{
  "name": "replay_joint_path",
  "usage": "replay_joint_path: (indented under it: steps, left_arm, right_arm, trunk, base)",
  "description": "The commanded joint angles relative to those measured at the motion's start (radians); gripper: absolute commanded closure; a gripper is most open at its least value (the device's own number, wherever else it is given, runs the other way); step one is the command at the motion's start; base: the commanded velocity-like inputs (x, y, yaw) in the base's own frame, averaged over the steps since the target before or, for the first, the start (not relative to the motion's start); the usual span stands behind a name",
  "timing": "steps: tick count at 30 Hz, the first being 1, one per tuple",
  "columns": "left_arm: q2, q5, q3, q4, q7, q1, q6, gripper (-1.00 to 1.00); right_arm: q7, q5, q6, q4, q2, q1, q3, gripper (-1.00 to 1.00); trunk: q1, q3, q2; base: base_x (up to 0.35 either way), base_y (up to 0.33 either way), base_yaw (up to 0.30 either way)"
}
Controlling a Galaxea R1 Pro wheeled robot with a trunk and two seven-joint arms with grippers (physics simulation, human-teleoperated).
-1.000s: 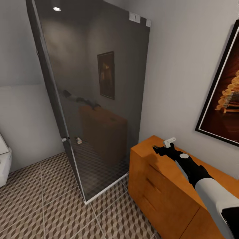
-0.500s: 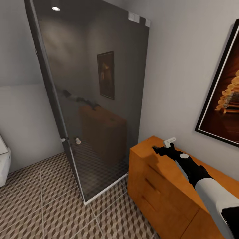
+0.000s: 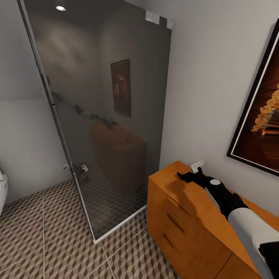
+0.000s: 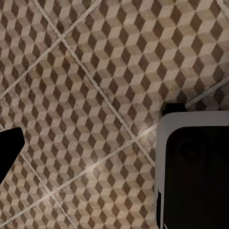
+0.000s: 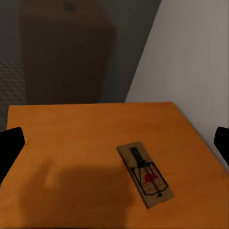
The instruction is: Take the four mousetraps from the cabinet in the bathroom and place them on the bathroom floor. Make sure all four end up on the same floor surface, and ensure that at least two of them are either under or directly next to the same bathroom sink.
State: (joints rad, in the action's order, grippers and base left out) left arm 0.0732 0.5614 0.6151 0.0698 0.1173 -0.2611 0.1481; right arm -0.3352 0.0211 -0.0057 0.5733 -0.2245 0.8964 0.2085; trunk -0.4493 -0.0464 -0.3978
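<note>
One mousetrap, a small brown wooden slab with dark wire and a red spot, lies flat on the top of the orange-brown cabinet. My right gripper hangs open just above that top, short of the trap, with a dark fingertip at each side edge of the right wrist view. In the head view the right gripper reaches over the far end of the cabinet. My left gripper hovers over the cube-patterned bathroom floor, one dark fingertip showing, nothing held.
A tall dark glass shower screen stands just left of the cabinet, mirroring it and my arm. A black-framed picture hangs on the wall above the cabinet. Patterned floor stretches to the left. A dark robot part is below the left wrist.
The head camera has shifted, so the shower screen and floor sit further left in the picture. My right arm holds about the same pose over the cabinet top.
</note>
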Motion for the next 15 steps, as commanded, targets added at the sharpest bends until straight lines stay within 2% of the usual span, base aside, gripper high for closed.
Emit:
replay_joint_path:
  steps: [1,8,15]
  left_arm:
    - [-0.001,0.003,0.006,0.003,0.001,-0.001,0.005,-1.0]
    - [0.0,0.003,0.006,0.003,0.001,-0.001,0.005,-1.0]
    - [0.0,0.003,0.006,0.004,0.001,-0.001,0.004,-1.0]
  right_arm:
    - [-0.013,0.003,-0.001,0.0,-0.001,0.001,0.003,-1.0]
    - [-0.069,0.006,0.0,0.0,-0.002,0.001,0.002,-1.0]
    - [-0.08,0.005,0.0,0.0,-0.002,0.001,0.002,-1.0]
  trunk:
    - [-0.001,-0.002,-0.002]
    - [-0.001,-0.002,-0.002]
    - [-0.001,-0.002,-0.002]
  base:
    - [0.012,-0.01,0.0]
    - [0.005,-0.004,0.0]
    - [0.0,0.0,0.0]
